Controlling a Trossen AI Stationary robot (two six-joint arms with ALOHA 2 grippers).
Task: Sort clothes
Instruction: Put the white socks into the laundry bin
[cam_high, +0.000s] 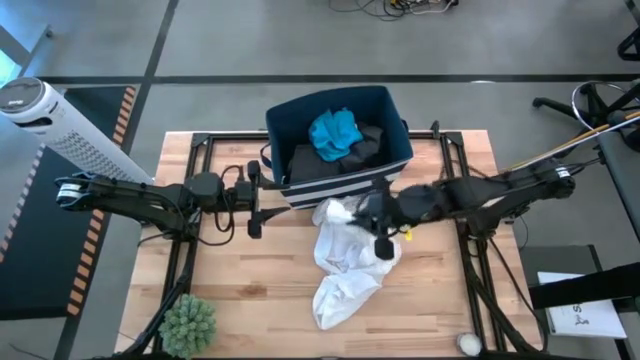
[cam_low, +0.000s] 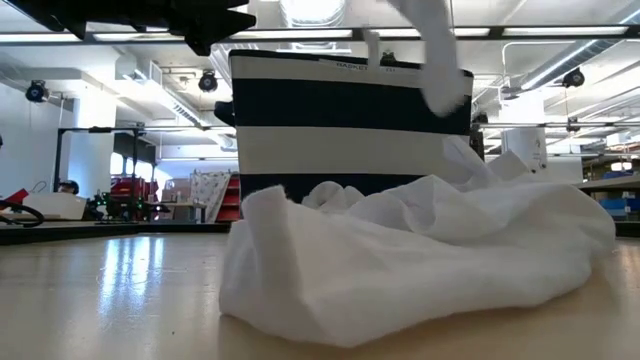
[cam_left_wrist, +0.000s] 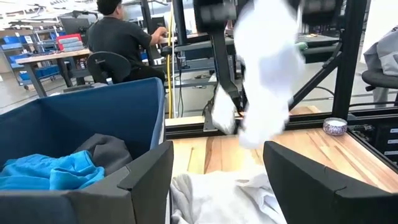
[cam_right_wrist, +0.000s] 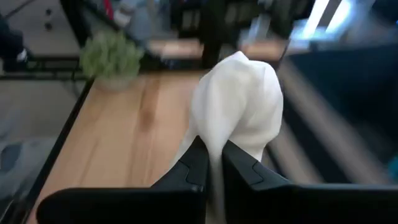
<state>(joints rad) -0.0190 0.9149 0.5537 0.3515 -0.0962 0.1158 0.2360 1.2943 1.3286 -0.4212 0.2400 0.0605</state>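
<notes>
Where the right gripper (cam_right_wrist: 211, 163) pinches, white garment (cam_high: 345, 265) draped below.

The right gripper (cam_high: 375, 222) pinches a small white cloth; the large garment (cam_high: 345, 265) lies on the table (cam_high: 240, 290) below it. The fabric bin (cam_high: 395, 125) stands just behind it, clothes inside. The left gripper (cam_high: 255, 195) hangs beside the bin, opposite.
</notes>
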